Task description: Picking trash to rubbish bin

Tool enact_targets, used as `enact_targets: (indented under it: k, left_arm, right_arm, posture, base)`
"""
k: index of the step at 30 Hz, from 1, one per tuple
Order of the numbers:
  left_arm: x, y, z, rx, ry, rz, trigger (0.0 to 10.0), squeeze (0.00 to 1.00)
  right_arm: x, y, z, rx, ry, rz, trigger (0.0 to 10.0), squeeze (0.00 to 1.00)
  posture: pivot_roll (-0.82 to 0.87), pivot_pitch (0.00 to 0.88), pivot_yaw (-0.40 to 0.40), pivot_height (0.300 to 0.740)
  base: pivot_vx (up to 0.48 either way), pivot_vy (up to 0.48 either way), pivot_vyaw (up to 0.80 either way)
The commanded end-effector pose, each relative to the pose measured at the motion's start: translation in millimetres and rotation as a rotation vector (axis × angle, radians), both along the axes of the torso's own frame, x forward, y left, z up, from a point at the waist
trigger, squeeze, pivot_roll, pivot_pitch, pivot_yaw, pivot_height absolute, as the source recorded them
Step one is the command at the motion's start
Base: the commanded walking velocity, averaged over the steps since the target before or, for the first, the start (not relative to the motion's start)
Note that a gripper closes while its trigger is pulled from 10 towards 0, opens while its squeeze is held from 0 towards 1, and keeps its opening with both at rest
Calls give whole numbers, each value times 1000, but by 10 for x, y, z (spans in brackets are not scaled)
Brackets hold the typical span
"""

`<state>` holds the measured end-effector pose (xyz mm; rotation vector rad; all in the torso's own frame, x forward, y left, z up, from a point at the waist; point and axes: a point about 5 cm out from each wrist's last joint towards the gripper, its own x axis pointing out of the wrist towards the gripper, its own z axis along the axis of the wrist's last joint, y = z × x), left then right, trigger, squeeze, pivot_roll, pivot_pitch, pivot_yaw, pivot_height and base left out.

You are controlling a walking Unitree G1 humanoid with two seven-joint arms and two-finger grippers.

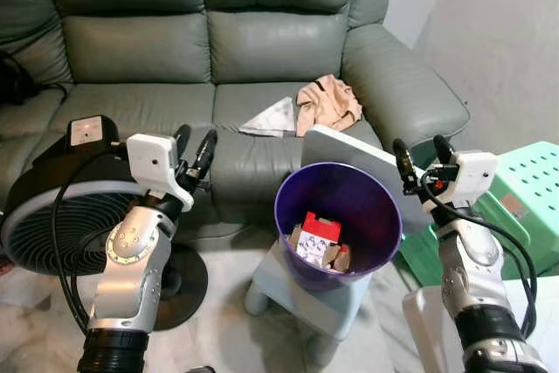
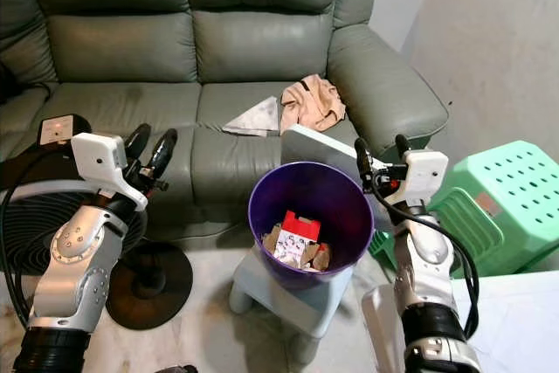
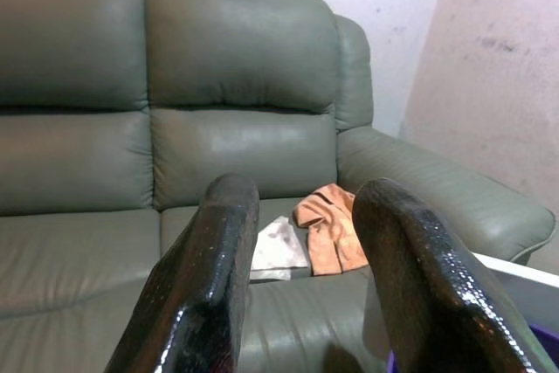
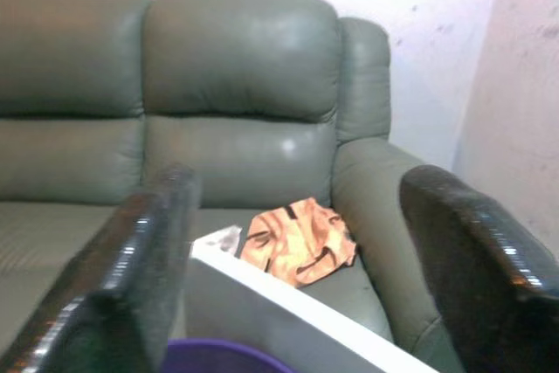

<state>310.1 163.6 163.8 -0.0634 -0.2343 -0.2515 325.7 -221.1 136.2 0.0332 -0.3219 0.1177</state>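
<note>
both grippers are raised on either side of the purple bin [image 1: 301, 203], and nothing is held in either one. left gripper [image 1: 196, 151] sits to the bin's left, level with the front edge of the sofa [image 1: 218, 50] seat, its two black fingers [image 3: 210, 277] set a moderate way apart with bare air between them. right gripper [image 1: 421, 162] sits just to the bin's right, close beside its rim, fingers spread wide; in the right wrist view the fingers [image 4: 140, 251] stand well apart at the two sides of the frame.

the bin rests on a pale grey stool [image 1: 301, 294] in front of the sofa. trash lies at the bottom of the bin: a red and white carton [image 1: 316, 231] among brown scraps of paper. a white flat board [image 1: 362, 156] leans behind the bin, touching its far rim.

beyond the bin, on the sofa seat, lies a crumpled peach cloth [image 1: 328, 102], and just beside that cloth a flat grey-white piece of paper or wrapper [image 1: 272, 118]; both are well apart from the grippers. to the bin's left, on the floor, stands a black fan [image 1: 61, 216] with a round base, behind the left arm. to the bin's right stand stacked green plastic stools [image 1: 524, 203], behind the right arm.
</note>
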Motion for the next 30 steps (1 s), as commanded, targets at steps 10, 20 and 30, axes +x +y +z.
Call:
enact_targets:
  k: [10,20,30]
  left_arm:
    - [190,90,59,-19,-16,55,10000,0]
    - [209,119,-14,-35,-10,79,10000,0]
    - [240,143,-47,-50,14,80,10000,0]
  right_arm:
    - [-200,-19,74,44,-49,-54,10000,588]
    - [-300,100,-17,66,-17,-51,10000,0]
    - [-275,117,-16,67,-1,-53,10000,0]
  posture:
    - [-25,52,-43,740]
    - [-29,33,-35,740]
    - [-26,32,-37,740]
  base:
    - [0,0,0]
    - [0,0,0]
    - [0,0,0]
